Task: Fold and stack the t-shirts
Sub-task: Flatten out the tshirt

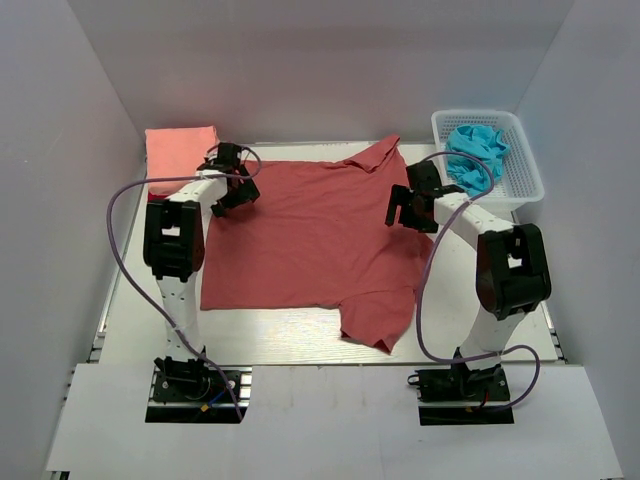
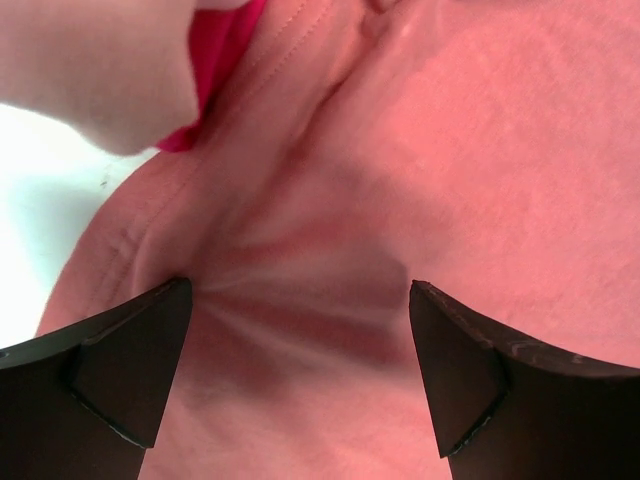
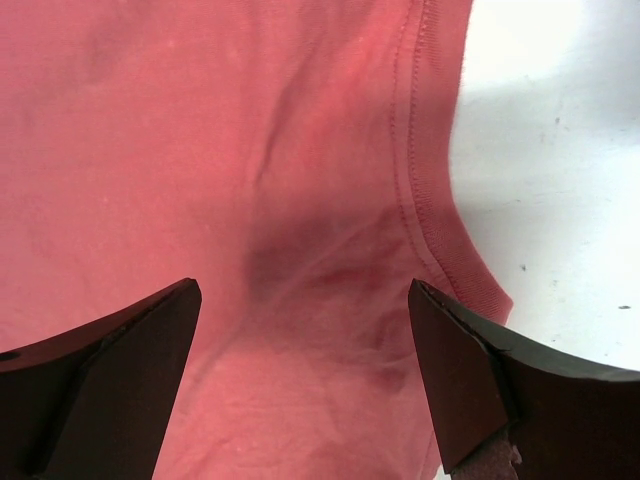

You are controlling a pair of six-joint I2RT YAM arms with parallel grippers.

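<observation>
Two grippers hang over the brick-red t-shirt [image 1: 310, 235], which you see opened out flat across the middle of the table [image 1: 300, 345], collar toward 3 o'clock and one sleeve trailing off toward 5 o'clock. Your left gripper [image 1: 232, 185] sits at the shirt's 10 o'clock corner, jaws spread wide. In its wrist view [image 2: 300, 300] the cloth [image 2: 420, 180] fills the gap between the fingers [image 2: 130, 360] and puckers in creases there; you cannot tell whether the tips press on it. Your right gripper [image 1: 408, 208] is over the shirt's 2 o'clock side, also released. Its wrist view [image 3: 305, 300] shows the fabric [image 3: 200, 150] between the spread fingers [image 3: 470, 380], with a stitched hem running off toward 1 o'clock and bare table beyond it. A folded salmon-pink tee [image 1: 180, 150] lies at the table's 10 o'clock corner, just beside the left gripper, and a bright red tee [image 2: 220, 60] peeks out under it. The white mesh basket [image 1: 525, 175] at 2 o'clock holds a blue cloth [image 1: 475, 150].
</observation>
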